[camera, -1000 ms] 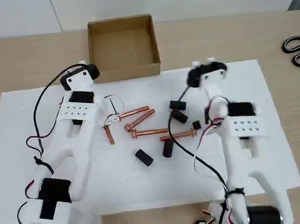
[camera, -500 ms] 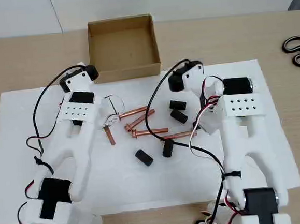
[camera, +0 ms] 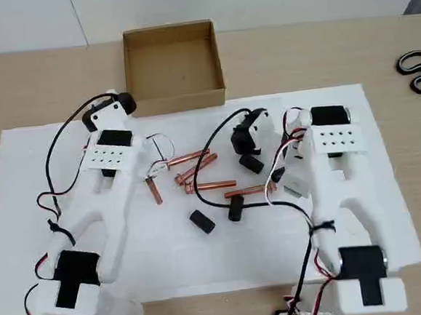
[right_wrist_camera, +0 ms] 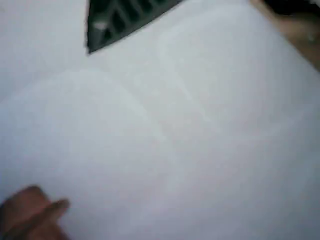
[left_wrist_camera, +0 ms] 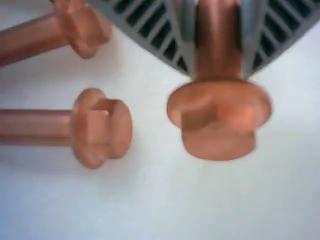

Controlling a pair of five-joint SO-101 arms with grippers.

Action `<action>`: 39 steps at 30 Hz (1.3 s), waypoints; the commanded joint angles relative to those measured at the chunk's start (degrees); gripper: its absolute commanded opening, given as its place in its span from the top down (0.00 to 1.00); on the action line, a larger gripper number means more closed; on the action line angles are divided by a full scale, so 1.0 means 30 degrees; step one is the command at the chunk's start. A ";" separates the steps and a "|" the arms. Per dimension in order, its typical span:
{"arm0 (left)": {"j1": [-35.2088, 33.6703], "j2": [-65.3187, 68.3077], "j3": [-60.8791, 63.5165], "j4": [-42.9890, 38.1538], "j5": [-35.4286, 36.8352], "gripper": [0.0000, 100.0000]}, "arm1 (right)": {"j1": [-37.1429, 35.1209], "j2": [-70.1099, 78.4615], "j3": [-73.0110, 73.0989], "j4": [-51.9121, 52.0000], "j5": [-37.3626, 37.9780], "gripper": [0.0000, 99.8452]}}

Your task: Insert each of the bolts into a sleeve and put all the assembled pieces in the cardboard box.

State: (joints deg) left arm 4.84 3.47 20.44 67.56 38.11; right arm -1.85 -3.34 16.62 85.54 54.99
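Observation:
My left gripper [camera: 149, 178] [left_wrist_camera: 217, 50] is shut on the shank of a copper bolt [left_wrist_camera: 218, 120] [camera: 154, 191], whose head hangs just over the white sheet. Two more bolts [left_wrist_camera: 97, 125] lie close beside it. Several copper bolts [camera: 211, 186] lie mid-sheet, with black sleeves [camera: 202, 221] [camera: 235, 208] [camera: 252, 164] around them. My right gripper [camera: 294, 187] is low over the sheet by the head end of a bolt [camera: 249, 191]; a bolt's head [right_wrist_camera: 30, 215] appears in the right wrist view. The cardboard box [camera: 180, 101] stands open at the back.
A white sheet [camera: 226, 258] covers the wooden table under both arms. Scissors [camera: 419, 68] lie at the far right edge. Loose cables [camera: 220, 146] from the right arm hang over the bolts and sleeves.
The right arm has swung left toward the middle of the sheet and folded its wrist down near the bolts. The left arm has hardly moved and keeps its bolt.

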 commanded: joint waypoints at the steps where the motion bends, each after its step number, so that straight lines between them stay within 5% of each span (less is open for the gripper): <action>1: -0.0147 -0.1114 -0.0073 -0.0410 0.0088 0.99 | 0.0103 0.1187 -0.1084 -0.0806 0.0469 0.71; 16: -0.0176 -0.1114 -0.0073 -0.0645 0.0117 0.99 | -0.1626 0.3121 -0.3634 0.0249 0.0205 0.71; 27: -0.0029 -0.1114 -0.0073 -0.0586 0.0029 0.99 | -0.3824 -0.1011 -0.4103 -0.0015 -1.4212 0.71; 33: -0.0527 -0.1172 0.0103 -0.0557 -0.0293 0.99 | -0.6256 0.0015 -0.4073 -0.1187 -1.8813 0.71; 39: -0.1260 -0.1231 0.0747 -0.0674 -0.0381 0.99 | -0.7077 0.0571 -0.2520 -0.2007 -2.0425 0.71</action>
State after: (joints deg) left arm 1.67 3.47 22.81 66.59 37.32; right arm -22.15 -1.49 8.09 80.62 -4.00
